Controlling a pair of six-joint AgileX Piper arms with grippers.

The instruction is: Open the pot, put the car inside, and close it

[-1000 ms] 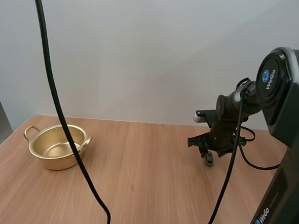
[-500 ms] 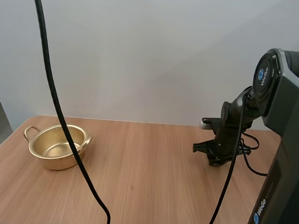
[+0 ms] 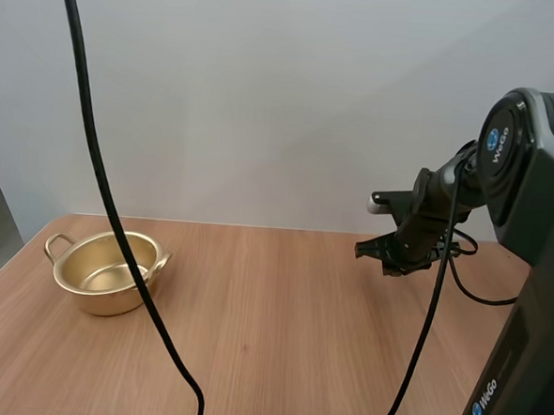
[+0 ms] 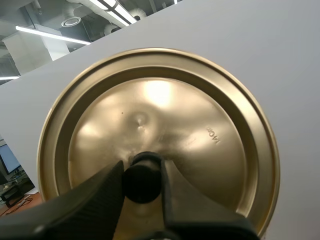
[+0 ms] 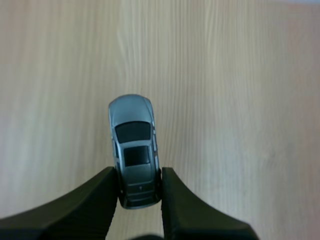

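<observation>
The gold pot (image 3: pixel 111 271) stands open on the table at the left, with nothing inside it. Its gold lid (image 4: pixel 160 145) hangs off the table, my left gripper (image 4: pixel 142 182) shut on the lid's black knob (image 4: pixel 142 179). A small silver toy car (image 5: pixel 134 156) is pinched at its rear between the fingers of my right gripper (image 5: pixel 140 190), lifted above the wooden table. In the high view my right gripper (image 3: pixel 393 260) hovers over the table's right side, far from the pot.
The wooden table (image 3: pixel 268 348) is bare between the pot and my right arm (image 3: pixel 521 222). A plain white wall stands behind it.
My right gripper dropped onto the car on the table, shut on it, and has now risen with it a little above the surface.
</observation>
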